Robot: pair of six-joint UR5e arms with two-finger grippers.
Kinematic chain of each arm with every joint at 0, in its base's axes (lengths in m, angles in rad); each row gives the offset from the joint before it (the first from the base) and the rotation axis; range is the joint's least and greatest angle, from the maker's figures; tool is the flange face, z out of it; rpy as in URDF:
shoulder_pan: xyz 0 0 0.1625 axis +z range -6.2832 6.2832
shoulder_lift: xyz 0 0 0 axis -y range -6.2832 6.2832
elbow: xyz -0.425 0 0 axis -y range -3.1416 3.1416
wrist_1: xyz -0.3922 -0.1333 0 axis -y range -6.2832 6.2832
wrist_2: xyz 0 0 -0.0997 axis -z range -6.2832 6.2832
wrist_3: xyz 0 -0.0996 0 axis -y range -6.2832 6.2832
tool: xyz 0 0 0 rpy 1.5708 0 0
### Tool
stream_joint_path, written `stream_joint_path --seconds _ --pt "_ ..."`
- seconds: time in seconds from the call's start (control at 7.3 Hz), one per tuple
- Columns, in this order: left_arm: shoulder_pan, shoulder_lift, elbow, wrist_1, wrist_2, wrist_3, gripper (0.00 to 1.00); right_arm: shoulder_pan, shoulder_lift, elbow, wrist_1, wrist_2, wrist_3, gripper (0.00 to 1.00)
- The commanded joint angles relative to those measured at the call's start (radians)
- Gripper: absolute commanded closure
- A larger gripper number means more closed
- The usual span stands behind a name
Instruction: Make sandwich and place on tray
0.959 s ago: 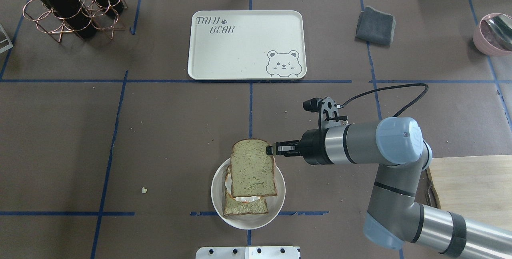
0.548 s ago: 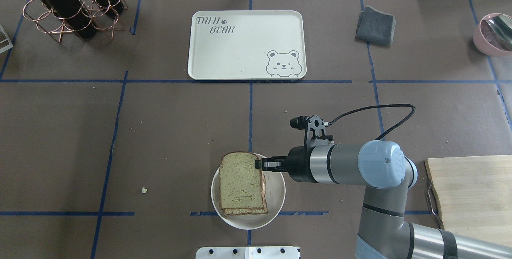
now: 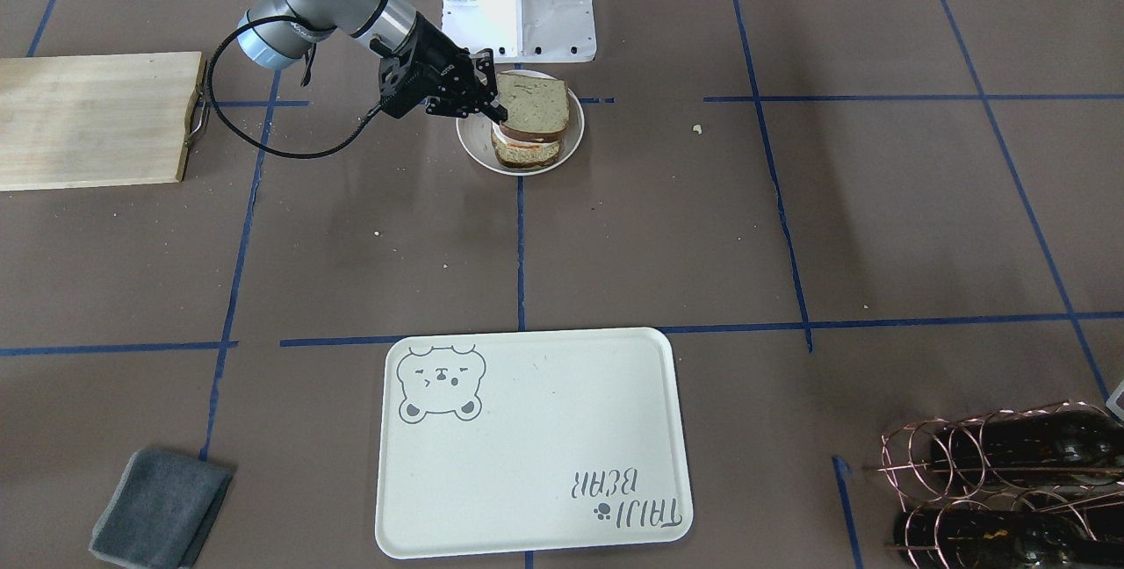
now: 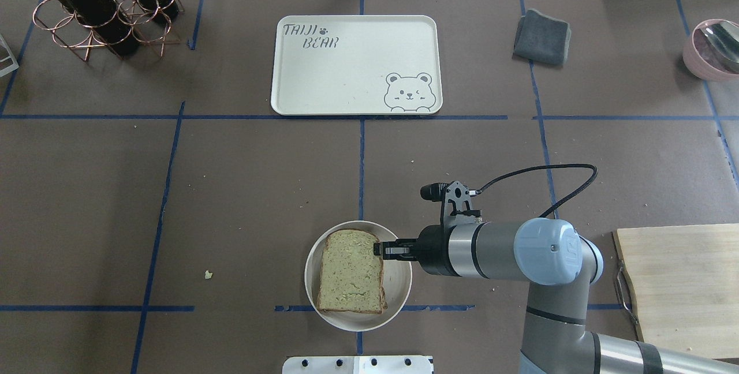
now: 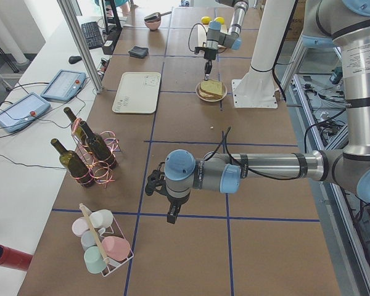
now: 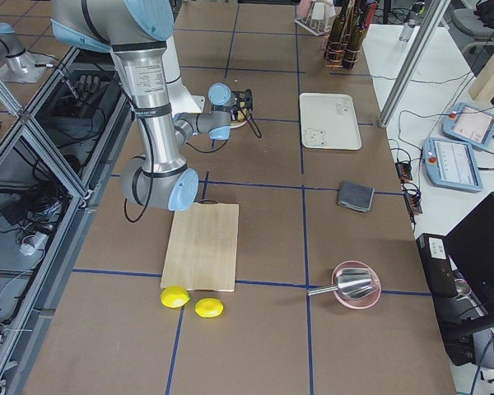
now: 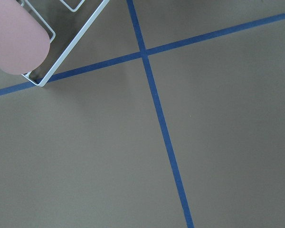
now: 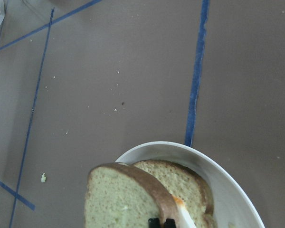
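My right gripper [image 4: 381, 250] is shut on the right edge of the top bread slice [image 4: 350, 270], tan-green with a dark crust. It holds this slice over the stack on the small round white plate [image 4: 404, 284]. In the front-facing view the top slice [image 3: 531, 104] sits just above the white egg [image 3: 500, 137] and the bottom slice [image 3: 527, 154]. The right wrist view shows both slices and an orange bit of egg [image 8: 179, 205]. The cream tray [image 4: 356, 65] lies bare at the far centre. My left gripper [image 5: 153, 185] shows only in the exterior left view; it is empty, but I cannot tell whether it is open or closed.
A wooden board [image 4: 675, 287] lies at the near right. A grey cloth [image 4: 541, 36] lies right of the tray, and a pink bowl with a metal scoop [image 4: 713, 48] is at the far right. A copper rack of wine bottles [image 4: 104, 4] stands far left.
My right gripper has carried the top slice toward the robot and down over the plate. The slice now covers the egg and the bottom slice in the overhead view.
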Motion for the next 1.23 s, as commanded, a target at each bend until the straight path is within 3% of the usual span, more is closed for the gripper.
stream_joint_path --seconds 0.0,0.14,0.27,0.41,0.55,0.96,1.1 --pt "0.000 0.000 0.000 0.000 0.001 0.000 0.00 -0.001 -0.002 -0.008 0.000 0.000 -0.009 1.00" --pt "0.000 0.000 0.000 0.000 0.001 0.000 0.00 -0.001 0.001 -0.008 0.000 -0.003 -0.009 0.97" --pt "0.000 0.000 -0.001 0.000 0.001 0.000 0.00 -0.001 0.003 -0.006 0.000 -0.032 -0.009 0.01" --pt "0.000 0.000 -0.001 0.000 0.001 0.000 0.00 0.005 0.001 -0.006 -0.003 -0.029 -0.011 0.00" --pt "0.000 0.000 0.000 0.000 -0.001 0.002 0.00 0.045 0.006 0.009 -0.079 0.001 -0.011 0.00" --pt "0.000 -0.008 -0.024 0.002 0.010 0.003 0.00 0.311 0.015 0.020 -0.370 0.286 -0.085 0.00" --pt "0.000 -0.009 -0.035 0.002 0.011 0.003 0.00 0.354 0.013 0.025 -0.523 0.293 -0.177 0.00"
